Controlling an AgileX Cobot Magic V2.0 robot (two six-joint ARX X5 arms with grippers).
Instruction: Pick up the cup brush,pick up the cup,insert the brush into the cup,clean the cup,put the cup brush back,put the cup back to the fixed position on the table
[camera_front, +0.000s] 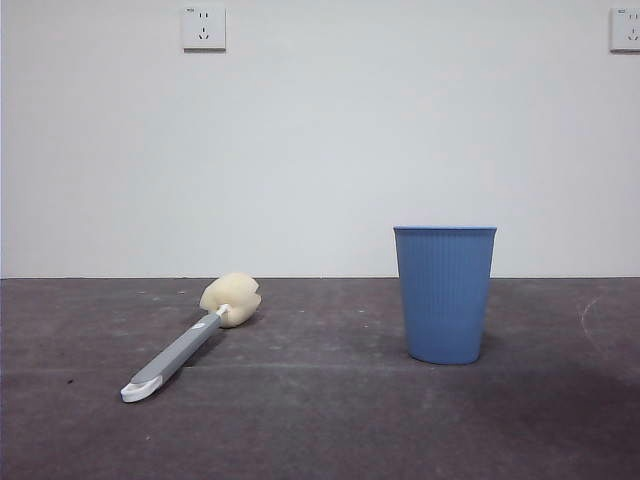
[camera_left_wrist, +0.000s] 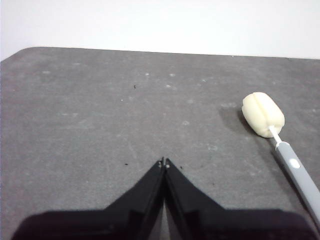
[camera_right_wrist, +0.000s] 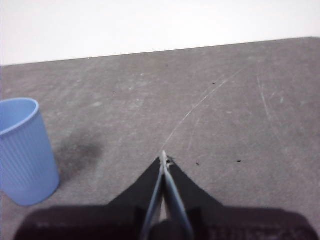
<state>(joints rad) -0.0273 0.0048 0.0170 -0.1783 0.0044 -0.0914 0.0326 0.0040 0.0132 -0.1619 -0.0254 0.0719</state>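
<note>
Blue cup (camera_front: 445, 293) upright, well apart from cup brush (camera_front: 190, 336).

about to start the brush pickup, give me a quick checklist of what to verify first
1. Brush lying flat on the table, free of the cup: ok.
2. Cup upright, mouth up: ok.
3. Left gripper shut, holding nothing, brush handle off to one side of it: needs opening, not ok.
4. Right gripper shut, holding nothing, cup beside it: ok for now.
5. Cup contents: cannot tell.
</note>
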